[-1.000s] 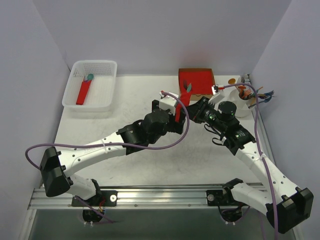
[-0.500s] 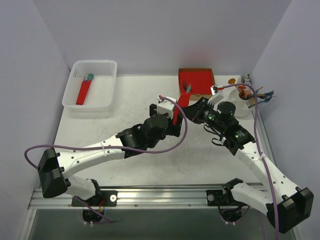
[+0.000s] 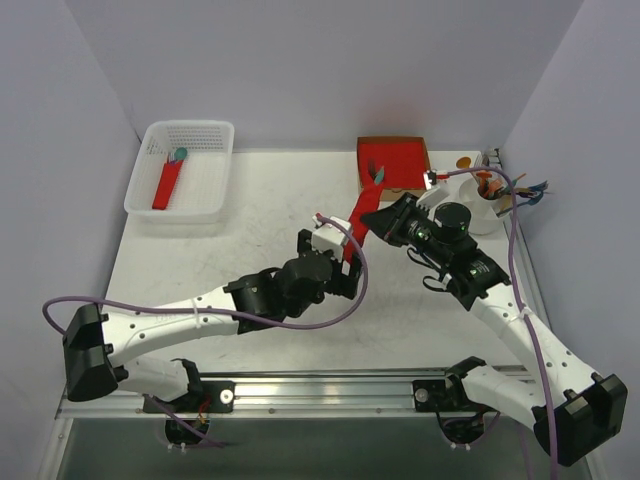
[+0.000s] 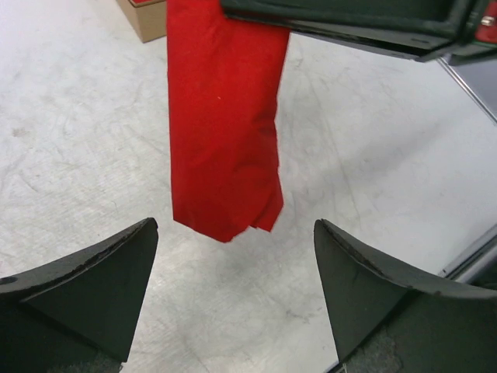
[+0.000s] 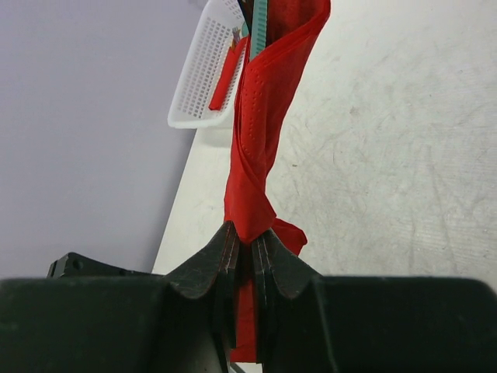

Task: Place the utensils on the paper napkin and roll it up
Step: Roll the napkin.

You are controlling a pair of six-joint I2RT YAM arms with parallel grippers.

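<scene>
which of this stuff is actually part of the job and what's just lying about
In the job: red napkin roll; right hand, shut on it; left hand, open by its loose end.
Lying about: white basket holding another red roll; red napkin stack; white cup of colourful cutlery.

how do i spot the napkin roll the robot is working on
Look at the middle of the table. The red roll there is pinched in the right gripper, unlike the spare roll lying in the white basket.
</scene>
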